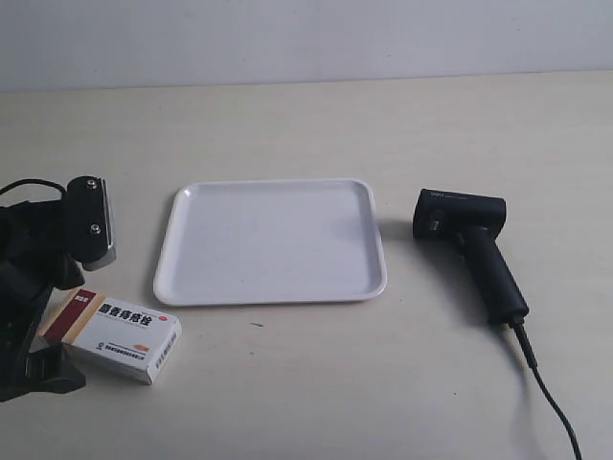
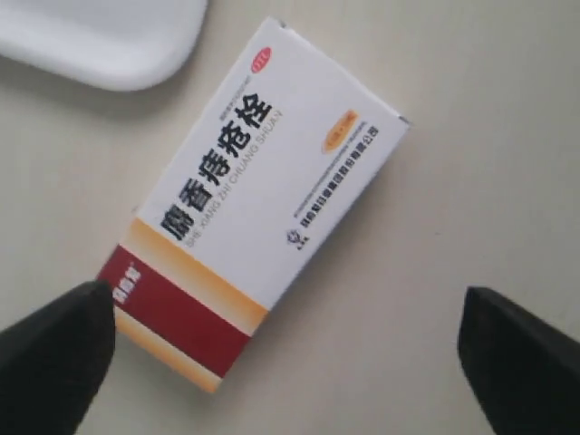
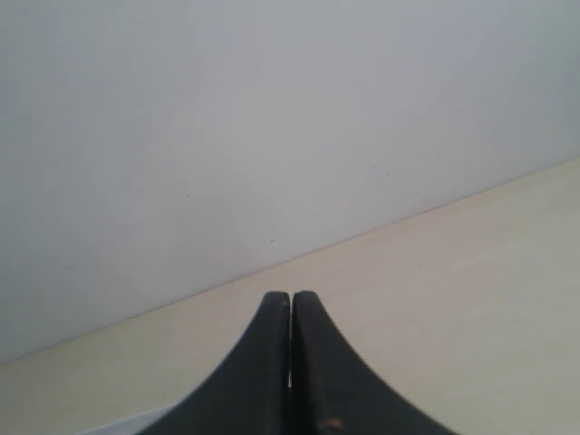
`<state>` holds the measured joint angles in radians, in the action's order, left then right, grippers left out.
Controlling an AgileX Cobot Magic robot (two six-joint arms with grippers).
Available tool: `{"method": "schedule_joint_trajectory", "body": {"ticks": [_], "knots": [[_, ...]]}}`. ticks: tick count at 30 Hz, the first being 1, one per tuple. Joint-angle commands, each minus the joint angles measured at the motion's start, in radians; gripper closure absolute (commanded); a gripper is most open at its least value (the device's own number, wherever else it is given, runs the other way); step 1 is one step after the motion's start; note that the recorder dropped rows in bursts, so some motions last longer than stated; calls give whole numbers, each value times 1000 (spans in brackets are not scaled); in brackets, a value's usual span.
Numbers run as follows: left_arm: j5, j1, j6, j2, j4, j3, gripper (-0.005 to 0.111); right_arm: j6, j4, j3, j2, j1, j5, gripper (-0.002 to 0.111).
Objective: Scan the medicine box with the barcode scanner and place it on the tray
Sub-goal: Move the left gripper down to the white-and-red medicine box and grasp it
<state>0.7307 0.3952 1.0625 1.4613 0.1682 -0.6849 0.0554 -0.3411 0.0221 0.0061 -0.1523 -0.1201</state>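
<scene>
The medicine box (image 1: pixel 115 331) lies flat on the table near the front, just off a front corner of the tray (image 1: pixel 273 299). It is white, with a dark red and tan band at one end. My left gripper (image 1: pixel 48 321) hovers over that banded end, open. In the left wrist view the medicine box (image 2: pixel 263 190) lies slanted, and the left gripper (image 2: pixel 285 304) has its black fingertips (image 2: pixel 63 349) wide apart, one next to the red band and one far off over bare table. The barcode scanner (image 1: pixel 474 249) lies on the tray's other side. My right gripper (image 3: pixel 291 299) is shut and empty.
The scanner's black cable (image 1: pixel 551 402) runs from the handle to the table's front edge. A corner of the tray (image 2: pixel 100 36) shows in the left wrist view. The right wrist view faces a pale wall across bare table. The right arm does not show in the exterior view.
</scene>
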Motion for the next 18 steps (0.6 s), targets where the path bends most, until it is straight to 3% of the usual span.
{"method": "schedule_joint_trajectory", "body": {"ticks": [1,7,15,18], "knots": [[-128,5,111,49,-1,-5,2,-8,2,-4,-6,7,-14,107],[-258,5,203,150,-24,-5,2,-8,2,-4,-6,7,-16,107],[-268,5,241,250,-24,-5,2,-8,2,-4,-6,7,-16,107],[-266,5,241,268,-24,-5,12,-6,2,-4,-6,7,-15,107]]}}
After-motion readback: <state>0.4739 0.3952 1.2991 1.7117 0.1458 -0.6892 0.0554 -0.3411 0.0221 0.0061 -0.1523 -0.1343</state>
